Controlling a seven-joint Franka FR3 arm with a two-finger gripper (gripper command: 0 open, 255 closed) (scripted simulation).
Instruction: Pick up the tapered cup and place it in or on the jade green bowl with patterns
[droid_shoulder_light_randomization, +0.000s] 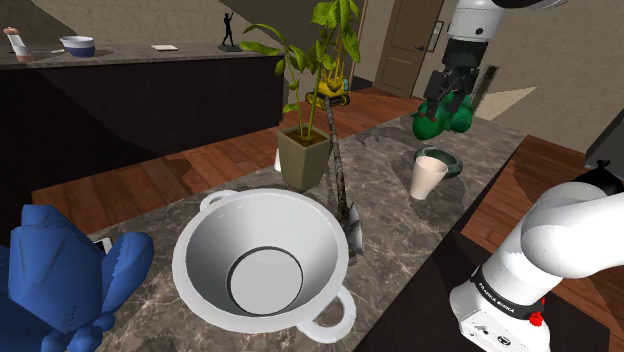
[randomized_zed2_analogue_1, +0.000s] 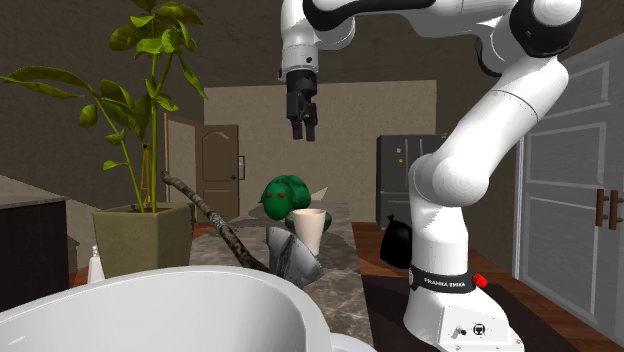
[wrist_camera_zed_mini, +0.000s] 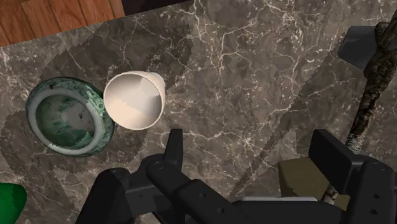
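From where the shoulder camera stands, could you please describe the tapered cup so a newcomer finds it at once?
On the marbled counter, look past the potted plant toward the far end. The cup stands upright beside a low green patterned bowl. It alone is plain cream and wider at mouth than base.

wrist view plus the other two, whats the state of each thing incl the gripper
tapered cup, upright, empty, on the counter, not held
green patterned bowl, upright, empty, beside the cup
gripper, open, holding nothing, above the counter
white two-handled pot, upright, empty
potted plant, upright
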